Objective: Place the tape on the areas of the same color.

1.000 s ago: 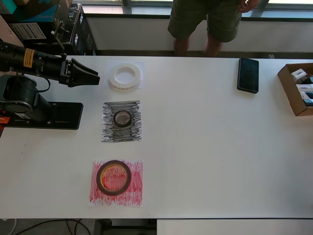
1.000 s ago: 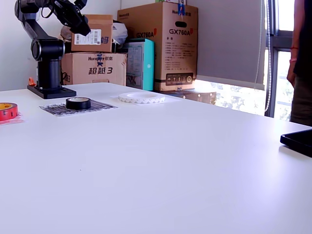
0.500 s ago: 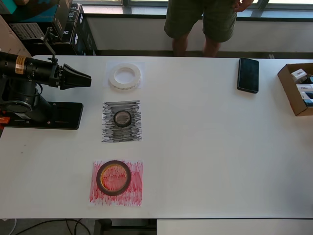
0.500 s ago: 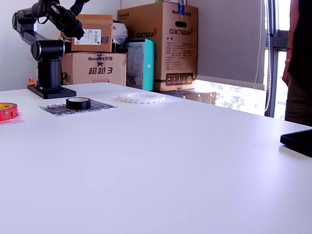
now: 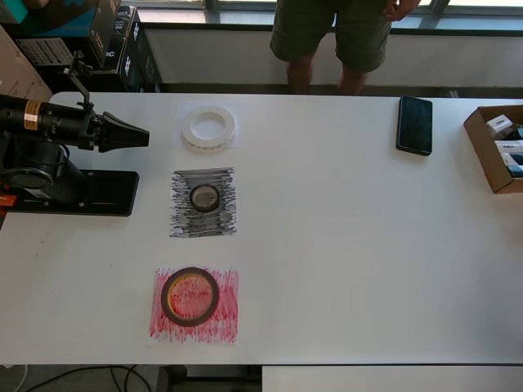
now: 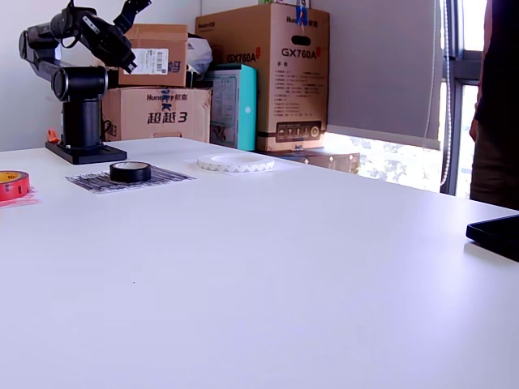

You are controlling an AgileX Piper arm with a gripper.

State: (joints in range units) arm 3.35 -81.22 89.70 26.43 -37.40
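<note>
The black roll point(image 5: 204, 198) is taken as the landmark; it lies at the middle of the black-scribbled sheet point(image 5: 203, 222). Above it in the overhead view, the white ring point(image 5: 208, 127) is seen on the white sheet point(image 5: 235, 140), whose edges are hard to make out against the white table point(image 5: 351, 245). Below the black roll, the red roll point(image 5: 189, 296) rests on the red-scribbled sheet point(image 5: 225, 314). In the exterior view the red roll point(image 6: 11, 184) is cut off by the left edge, and only a sliver of its sheet is visible.

The gripper point(image 5: 140, 137) is held in the air up and to the left of the black roll, well apart from it, with nothing between its fingers; they come to a single point, so the jaws appear closed. In the exterior view the gripper point(image 6: 128, 64) is seen against a cardboard box point(image 6: 158, 57), and the jaw gap cannot be made out there.

Far to the right of the black roll, a phone point(image 5: 414, 124) lies flat, and an open carton point(image 5: 496, 147) is cut off by the frame. A person point(image 5: 339, 41) is seen only in part.
</note>
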